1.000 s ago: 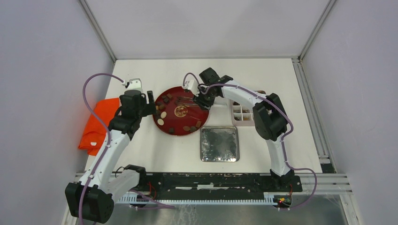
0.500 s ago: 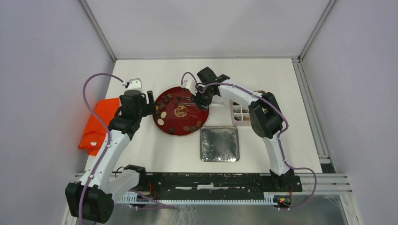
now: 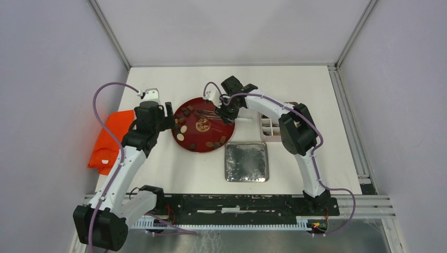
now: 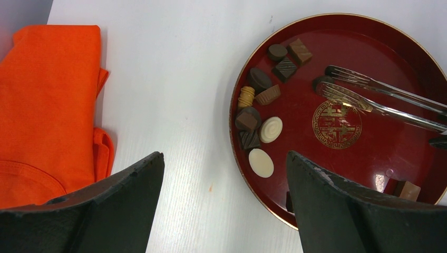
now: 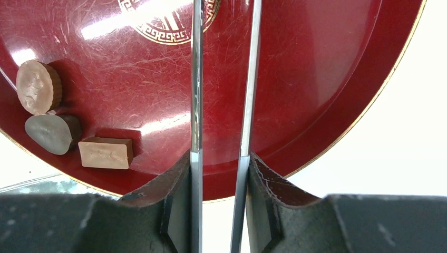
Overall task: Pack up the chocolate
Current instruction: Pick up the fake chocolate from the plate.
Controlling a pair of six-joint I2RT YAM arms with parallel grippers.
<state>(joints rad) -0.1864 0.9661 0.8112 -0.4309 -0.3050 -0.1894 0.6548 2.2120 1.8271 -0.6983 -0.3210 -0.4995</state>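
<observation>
Several small pieces of chocolate, dark, light brown and cream, lie on the round red plate, mostly along its left side. Four more pieces of chocolate sit by the plate's near rim. My right gripper is shut on metal tongs, which reach across the plate. The tips of the tongs lie around a dark piece. My left gripper hangs open over the plate's left rim, holding nothing. From above, the right gripper is over the plate's far right side.
A pale box with grid compartments stands right of the plate, partly under the right arm. A shiny square metal tray lies in front of the plate. A folded orange cloth lies at the table's left edge.
The right arm has shifted slightly left, carrying the tongs further over the plate, and its jaws have squeezed the tong arms closer. The left arm has not moved.
</observation>
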